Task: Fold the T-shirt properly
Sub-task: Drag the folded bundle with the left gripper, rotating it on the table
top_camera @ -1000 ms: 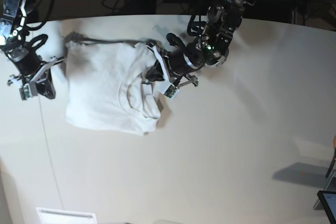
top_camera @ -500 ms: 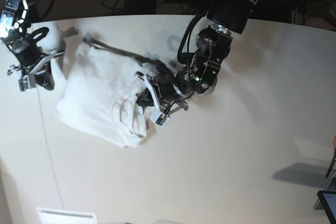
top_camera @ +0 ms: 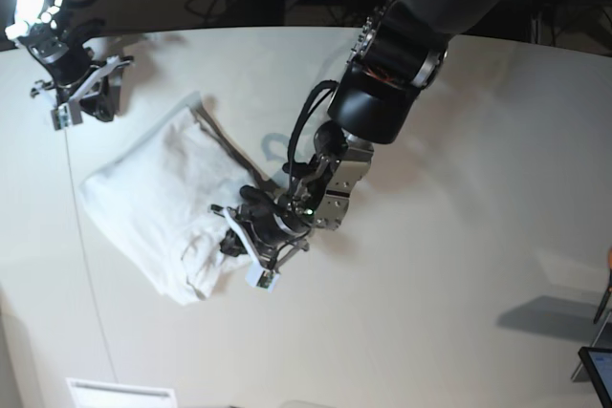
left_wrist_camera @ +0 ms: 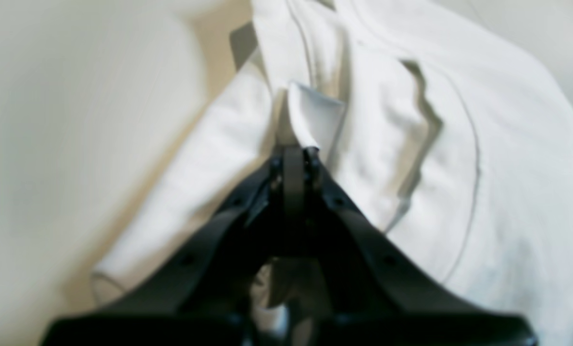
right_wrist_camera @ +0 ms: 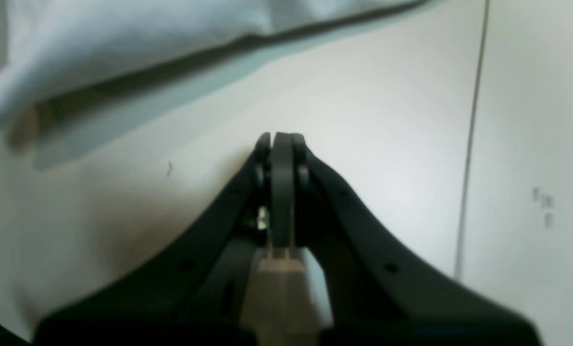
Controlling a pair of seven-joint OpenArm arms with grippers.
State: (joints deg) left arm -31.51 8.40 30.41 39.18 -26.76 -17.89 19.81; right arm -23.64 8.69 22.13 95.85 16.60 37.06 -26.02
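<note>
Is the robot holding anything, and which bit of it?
The left gripper pinches the white T-shirt by a fold near the collar. The right gripper is shut and holds nothing.

- The T-shirt (top_camera: pixel 158 207) is showing plain white, with no print or pattern, its folds shading to soft grey.
- The tabletop (top_camera: pixel 459 265) is appearing smooth off-white, a thin dark seam line (right_wrist_camera: pixel 469 144) running across it.
- The left gripper (left_wrist_camera: pixel 293 154) is showing matte black fingers.
- The right gripper (right_wrist_camera: pixel 279 139) is likewise looking black, with a grey strip between its fingers.
- A small green light (top_camera: pixel 308 209) is glowing on the left arm's dark wrist.
</note>
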